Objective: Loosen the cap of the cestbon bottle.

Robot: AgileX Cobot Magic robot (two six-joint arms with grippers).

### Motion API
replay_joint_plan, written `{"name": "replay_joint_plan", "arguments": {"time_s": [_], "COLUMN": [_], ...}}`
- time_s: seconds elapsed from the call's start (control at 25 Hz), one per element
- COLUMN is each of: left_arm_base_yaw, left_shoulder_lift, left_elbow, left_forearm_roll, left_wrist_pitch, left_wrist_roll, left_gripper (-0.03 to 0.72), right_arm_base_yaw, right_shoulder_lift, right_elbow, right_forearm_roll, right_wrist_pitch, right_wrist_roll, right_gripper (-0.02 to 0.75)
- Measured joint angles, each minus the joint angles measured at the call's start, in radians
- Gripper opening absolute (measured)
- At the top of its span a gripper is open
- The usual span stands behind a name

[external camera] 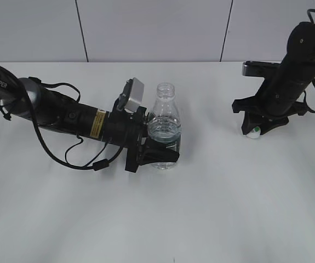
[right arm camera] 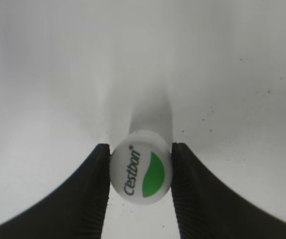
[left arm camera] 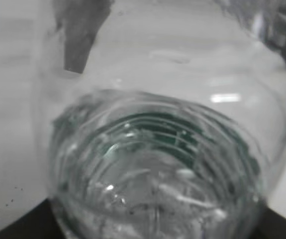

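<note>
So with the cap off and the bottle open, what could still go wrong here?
1. The small clear plastic water bottle stands uncapped with water inside; if the left gripper squeezes or tilts it, water may spill.
2. The small round white screw cap sits pinched at the right gripper tips near the table; it could roll when released.

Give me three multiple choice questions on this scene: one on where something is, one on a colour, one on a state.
1. Where is the cap?
A. on the bottle
B. between the right pincer's fingers
C. beside the left arm

2. What colour is the mark on the cap?
A. green
B. red
C. blue

3. The cestbon bottle is
A. lying down
B. upright and open
C. upright and capped

Answers: 1 B, the right pincer grips it on both sides. 2 A, a green leaf beside the lettering. 3 B, its neck is bare while the left pincer holds it.
</note>
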State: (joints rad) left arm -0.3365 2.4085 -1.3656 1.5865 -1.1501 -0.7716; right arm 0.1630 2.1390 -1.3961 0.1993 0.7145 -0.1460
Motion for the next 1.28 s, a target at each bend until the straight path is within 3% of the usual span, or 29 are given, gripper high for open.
{"name": "replay_joint_plan", "arguments": {"time_s": [0.2,0.4,0.52,0.84,1.28], "left_arm_base_yaw": [0.000,0.000,0.000,0.000,0.000], "left_shoulder_lift": [0.000,0.000,0.000,0.000,0.000], "left_elbow": [0.000,0.000,0.000,0.000,0.000], "left_forearm_roll": [0.000,0.000,0.001,0.004,0.006], "left_wrist_pitch": [0.000,0.000,0.000,0.000,-0.002], "left_wrist_roll": [0.000,0.000,0.000,0.000,0.000], "left_gripper": [0.412,0.412,0.412,0.412,0.416], "right_arm_base_yaw": [0.000,0.000,0.000,0.000,0.000], "right_shoulder_lift": [0.000,0.000,0.000,-0.068,-0.100], "right_elbow": [0.000,-0.001,-0.018,-0.106,-0.108], "right_forearm_roll": [0.003,0.007,0.018,0.007,-0.002], "right_wrist_pitch": [0.000,0.000,0.008,0.048,0.056], "right_wrist_roll": [0.000,0.000,0.000,0.000,0.001], "right_gripper": [0.303,0.445,0.478,0.490,0.489]}}
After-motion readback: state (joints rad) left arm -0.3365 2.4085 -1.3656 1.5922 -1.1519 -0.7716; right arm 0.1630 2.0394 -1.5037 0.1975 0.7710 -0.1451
